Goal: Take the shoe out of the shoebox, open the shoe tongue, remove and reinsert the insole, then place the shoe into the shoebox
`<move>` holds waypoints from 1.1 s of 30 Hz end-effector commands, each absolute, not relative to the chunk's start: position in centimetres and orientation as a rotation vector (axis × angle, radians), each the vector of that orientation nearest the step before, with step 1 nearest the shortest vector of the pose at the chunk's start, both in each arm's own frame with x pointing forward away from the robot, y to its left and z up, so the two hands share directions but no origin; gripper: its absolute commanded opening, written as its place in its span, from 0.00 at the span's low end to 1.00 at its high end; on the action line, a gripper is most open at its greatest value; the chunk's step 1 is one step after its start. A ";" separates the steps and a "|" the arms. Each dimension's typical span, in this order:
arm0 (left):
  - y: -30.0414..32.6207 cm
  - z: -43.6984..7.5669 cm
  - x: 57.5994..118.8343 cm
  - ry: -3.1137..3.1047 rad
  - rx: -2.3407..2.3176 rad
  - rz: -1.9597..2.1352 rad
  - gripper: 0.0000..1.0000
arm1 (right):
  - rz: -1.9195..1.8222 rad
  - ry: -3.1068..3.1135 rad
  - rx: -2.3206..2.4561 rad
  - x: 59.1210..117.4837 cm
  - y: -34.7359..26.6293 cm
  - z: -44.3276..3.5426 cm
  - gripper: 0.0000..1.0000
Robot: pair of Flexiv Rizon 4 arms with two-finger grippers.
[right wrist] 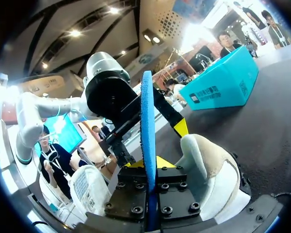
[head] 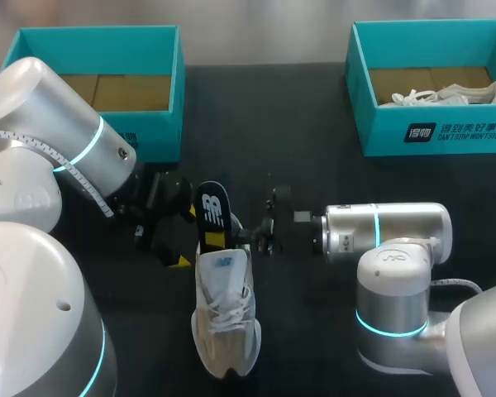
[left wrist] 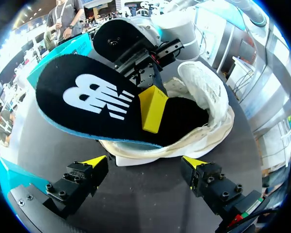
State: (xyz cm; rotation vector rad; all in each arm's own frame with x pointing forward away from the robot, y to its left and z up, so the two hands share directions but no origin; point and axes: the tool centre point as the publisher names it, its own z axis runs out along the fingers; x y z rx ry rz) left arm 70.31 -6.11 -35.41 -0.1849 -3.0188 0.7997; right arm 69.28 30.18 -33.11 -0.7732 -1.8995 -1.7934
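- Black table top (head: pixel 314 174), nothing fancy. There's a teal left shoebox (head: pixel 157 132) at the upper left of the head view, showing only a brown floor inside.
- A matching right shoebox (head: pixel 380 136) sits at the upper right with a second shoe (head: pixel 442 94), a white one, lying in it. Both boxes are well apart from where I'm working.
- The white shoe (head: pixel 225 318) lies on the table at the lower middle, toe pointing to the bottom edge and heel end up toward my claws.
- The black insole (head: pixel 210 217) with the white logo sticks up out of the heel end, tilted toward my left arm. Its lower end sits inside the shoe.
- My right claw (head: pixel 250 236) comes in from the right and is clamped on the insole. From its own wrist I see the blue edge pinched between both yellow tips (right wrist: pixel 148 167).
- My left claw (head: pixel 182 236) hangs just beside the heel with its fingers spread and gripping nothing (left wrist: pixel 144 165). The insole and shoe sit just ahead of it, not touching.
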 end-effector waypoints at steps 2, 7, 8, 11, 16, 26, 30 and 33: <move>-6.1 -35.5 70.3 -3.018 -0.186 0.800 1.00 | -1.760 -1.883 -0.808 68.4 30.1 -33.8 0.00; -6.1 -35.5 70.3 -3.018 -0.186 0.800 1.00 | -1.737 -1.848 -0.849 67.2 30.3 -34.6 0.00; -6.1 -35.5 70.3 -3.018 -0.186 0.800 1.00 | -1.738 -1.835 -0.852 67.1 30.4 -34.8 0.00; -6.1 -35.5 70.3 -3.018 -0.186 0.800 1.00 | -1.739 -1.816 -0.853 66.8 30.6 -35.0 0.00; -6.1 -35.5 70.3 -3.018 -0.186 0.800 1.00 | -1.735 -1.820 -0.856 66.7 30.9 -35.0 0.00; -6.1 -35.5 70.3 -3.018 -0.186 0.800 1.00 | -1.765 -1.900 -0.819 67.7 30.6 -33.1 0.40; -6.1 -35.5 70.3 -3.018 -0.186 0.800 1.00 | -1.767 -1.940 -0.809 68.2 30.4 -32.4 0.37; -6.1 -35.5 70.3 -3.018 -0.186 0.800 1.00 | -1.756 -1.963 -0.800 68.5 30.3 -32.1 0.35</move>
